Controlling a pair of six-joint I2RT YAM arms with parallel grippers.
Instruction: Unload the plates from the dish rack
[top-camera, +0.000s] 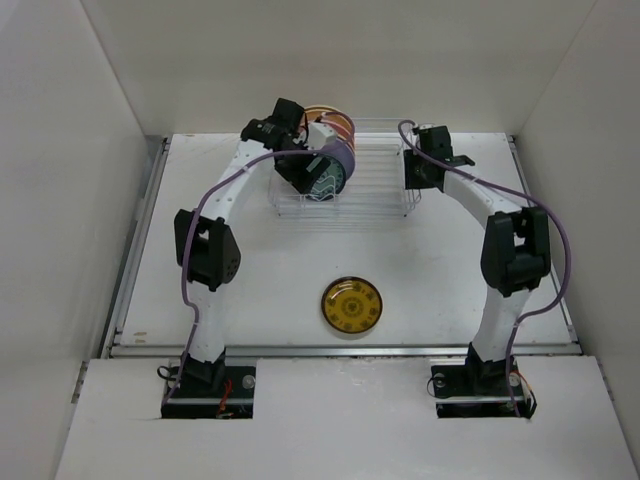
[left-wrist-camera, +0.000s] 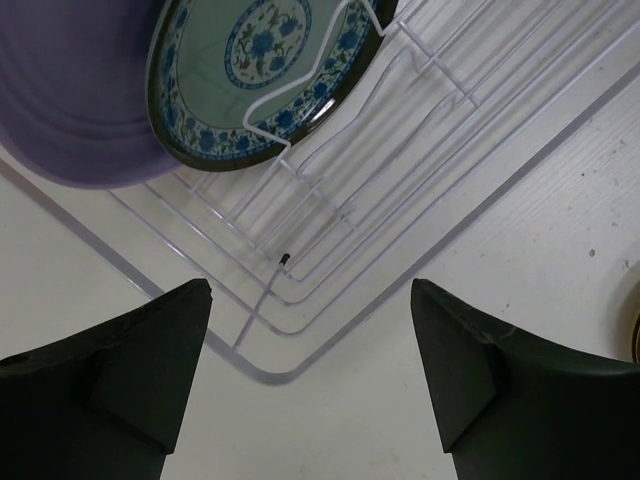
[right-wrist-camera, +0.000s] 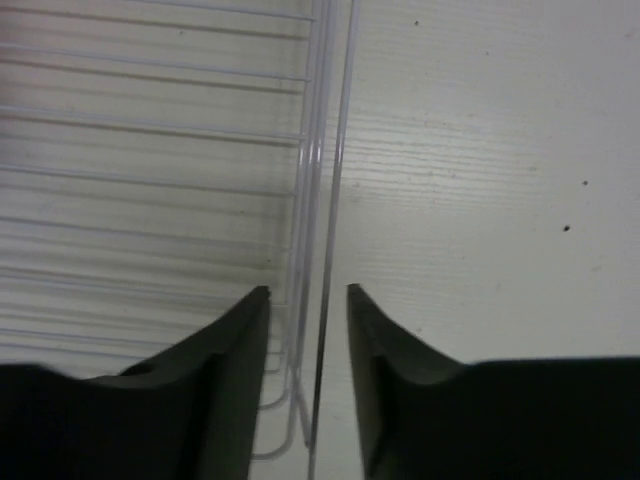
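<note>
The white wire dish rack (top-camera: 370, 185) stands at the back of the table. A lavender plate (top-camera: 346, 153) and a dark blue-green patterned plate (top-camera: 328, 178) stand upright in its left part, with orange and pale plate rims (top-camera: 332, 119) behind them. An amber-yellow plate (top-camera: 352, 304) lies flat on the table in front. My left gripper (top-camera: 298, 172) hangs open by the rack's left end. In the left wrist view its jaws (left-wrist-camera: 310, 380) are empty above a rack corner (left-wrist-camera: 270, 370), below the patterned plate (left-wrist-camera: 265, 70) and the lavender plate (left-wrist-camera: 70, 90). My right gripper (right-wrist-camera: 308, 292) straddles the rack's right end wire (right-wrist-camera: 322, 180), jaws parted and not touching it.
White walls enclose the table (top-camera: 250, 270) on three sides. A metal rail (top-camera: 340, 350) runs along its near edge. Both arm bases are bolted below that rail. The right part of the rack holds no plates.
</note>
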